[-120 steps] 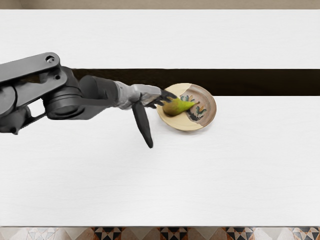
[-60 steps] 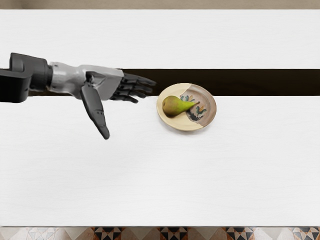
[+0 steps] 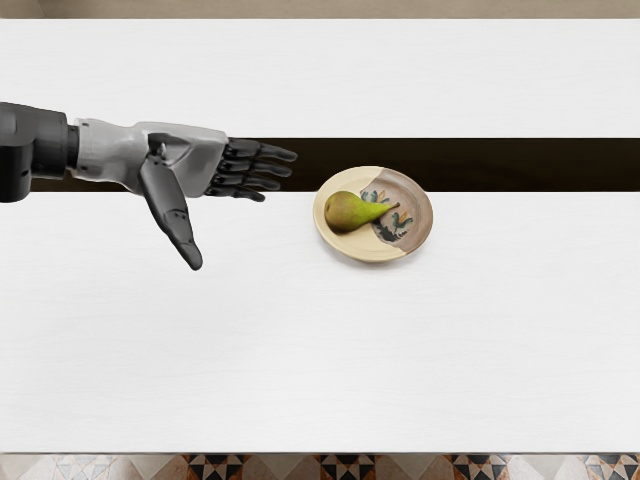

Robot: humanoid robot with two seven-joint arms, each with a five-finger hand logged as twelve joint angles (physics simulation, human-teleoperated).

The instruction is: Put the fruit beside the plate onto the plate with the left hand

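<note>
The left hand (image 3: 195, 165) hovers with fingers spread and empty, fingertips pointing right. The pear (image 3: 350, 211) lies on the plate (image 3: 350, 244), off to the hand's right and clear of it. Its long axis runs left to right, with the fat end toward the hand. The placing looks done.

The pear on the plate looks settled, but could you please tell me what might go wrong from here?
The pear lies on its side, left of centre on the plate; a jolt might roll it off. The plate sits right at the dark gap in the table; a nudge could tip it in. The left hand is open; its thumb hangs low and could scrape the table.
</note>
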